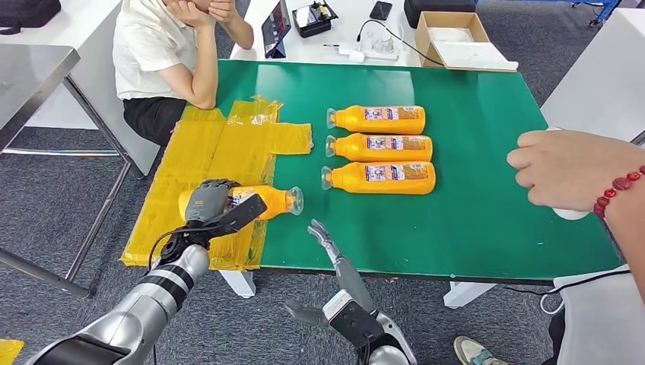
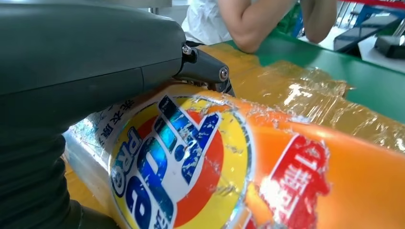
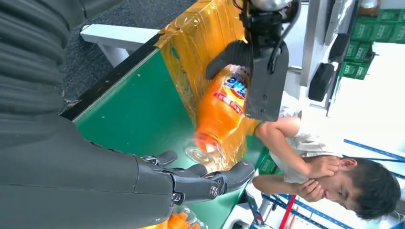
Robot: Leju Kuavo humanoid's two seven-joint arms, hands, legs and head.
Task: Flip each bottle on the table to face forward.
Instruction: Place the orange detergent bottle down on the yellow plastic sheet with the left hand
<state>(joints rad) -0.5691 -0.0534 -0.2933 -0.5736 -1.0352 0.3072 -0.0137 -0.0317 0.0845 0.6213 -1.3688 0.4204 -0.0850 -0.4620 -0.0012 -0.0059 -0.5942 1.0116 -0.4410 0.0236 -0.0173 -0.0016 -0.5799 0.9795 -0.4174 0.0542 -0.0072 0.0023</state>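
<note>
Left hand wraps bottle mid-label; glossy film (likely slippery), full, heavyish, rigid. Right hand empty, fingers extended.

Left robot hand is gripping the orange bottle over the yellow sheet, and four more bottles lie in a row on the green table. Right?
Not quite: the head view shows three bottles in the row, not four. The left robot hand does grip the orange bottle over the yellow sheet.
</note>
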